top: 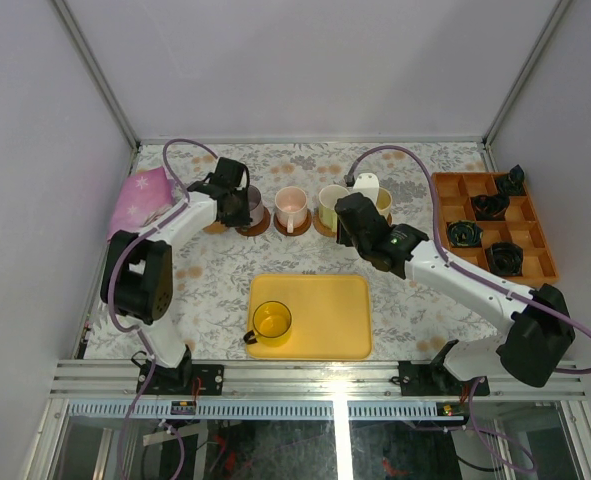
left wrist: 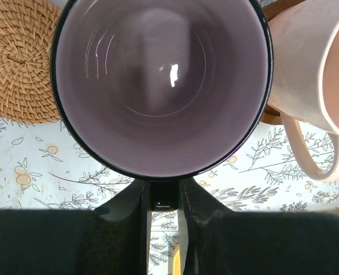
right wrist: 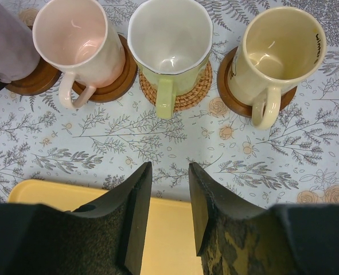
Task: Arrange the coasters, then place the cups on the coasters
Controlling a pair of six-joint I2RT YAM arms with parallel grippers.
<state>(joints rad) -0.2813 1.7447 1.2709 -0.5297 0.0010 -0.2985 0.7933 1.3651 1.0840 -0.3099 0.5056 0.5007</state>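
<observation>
My left gripper (left wrist: 163, 197) is shut on the dark handle of the purple-grey cup (left wrist: 160, 86), which stands at the left end of the row over a wooden coaster (right wrist: 34, 85). To its right stand the pink cup (right wrist: 74, 37) on a wooden coaster (right wrist: 116, 86), the white cup with a green handle (right wrist: 170, 37) on a woven coaster (right wrist: 186, 98), and the cream cup (right wrist: 281, 48) on a wooden coaster (right wrist: 231, 94). A bare woven coaster (left wrist: 20, 63) lies left of the purple-grey cup. The yellow cup (top: 271, 322) sits on the tray. My right gripper (right wrist: 169, 167) hangs open in front of the row, holding nothing.
The flat yellow tray (top: 325, 320) lies at the front centre. An orange compartment box (top: 445, 208) with black parts stands at the right. A pink cloth (top: 140, 200) lies at the far left edge. The right arm reaches across in front of the cream cup.
</observation>
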